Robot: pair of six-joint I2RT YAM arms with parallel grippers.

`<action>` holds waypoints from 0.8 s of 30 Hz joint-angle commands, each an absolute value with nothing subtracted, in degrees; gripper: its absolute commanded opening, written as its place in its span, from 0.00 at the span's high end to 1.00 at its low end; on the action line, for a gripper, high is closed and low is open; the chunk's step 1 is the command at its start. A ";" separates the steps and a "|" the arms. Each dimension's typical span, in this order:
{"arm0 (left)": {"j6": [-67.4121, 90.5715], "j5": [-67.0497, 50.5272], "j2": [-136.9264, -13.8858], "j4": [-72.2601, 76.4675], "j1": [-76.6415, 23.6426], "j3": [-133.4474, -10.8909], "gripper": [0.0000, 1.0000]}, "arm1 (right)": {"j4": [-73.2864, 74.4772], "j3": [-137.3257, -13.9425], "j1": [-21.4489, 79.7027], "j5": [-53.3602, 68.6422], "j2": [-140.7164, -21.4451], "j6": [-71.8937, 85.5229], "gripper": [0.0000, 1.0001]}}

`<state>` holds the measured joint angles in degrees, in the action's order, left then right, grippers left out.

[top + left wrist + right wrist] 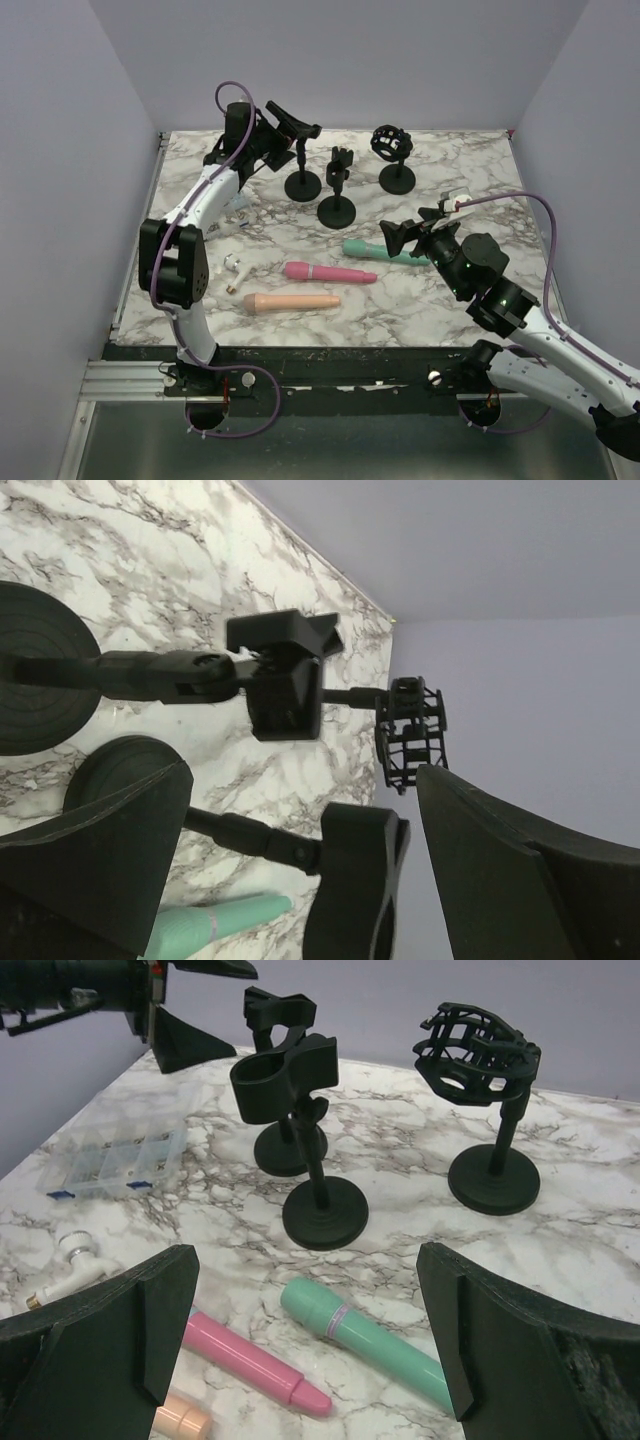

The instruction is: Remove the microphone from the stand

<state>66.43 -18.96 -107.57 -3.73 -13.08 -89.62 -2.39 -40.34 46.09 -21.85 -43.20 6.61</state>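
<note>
**Mic off, jaws wide**

My right gripper [305, 1260] hangs spread apart well above the teal mic [385, 252], which lies flat on the table [470, 190], clear of every stand. I'd back out straight upward and avoid nudging it. Beyond, the mid stand [337, 190] looks empty. Farthest, my left gripper [272, 130], also apart, crowds the left stand [300, 150]. There's open marble to the right.

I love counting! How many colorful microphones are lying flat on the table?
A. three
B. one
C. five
A: a green microphone, a pink microphone and a peach microphone all lie flat on the marble table.
</note>
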 commanded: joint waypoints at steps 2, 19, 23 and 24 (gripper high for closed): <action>59.12 -21.43 -96.18 -6.51 -12.83 -90.37 0.01 | 0.74 -42.80 46.38 -22.34 -43.18 8.71 0.00; 28.96 -15.45 -47.20 -10.98 -13.08 -60.01 0.01 | 19.74 -45.37 46.31 -38.94 -34.96 25.80 0.00; 25.68 -12.65 -33.10 -11.00 -13.16 -52.06 0.01 | 23.00 -46.73 46.32 -40.17 -32.53 27.19 0.00; 25.12 -12.11 -30.07 -11.24 -13.12 -50.28 0.01 | 23.57 -47.07 46.32 -39.98 -31.92 27.11 0.00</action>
<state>32.08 -16.78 -40.88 -9.56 -13.13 -56.40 18.63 -44.01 46.06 -35.66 -34.28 24.08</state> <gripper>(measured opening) 0.981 0.998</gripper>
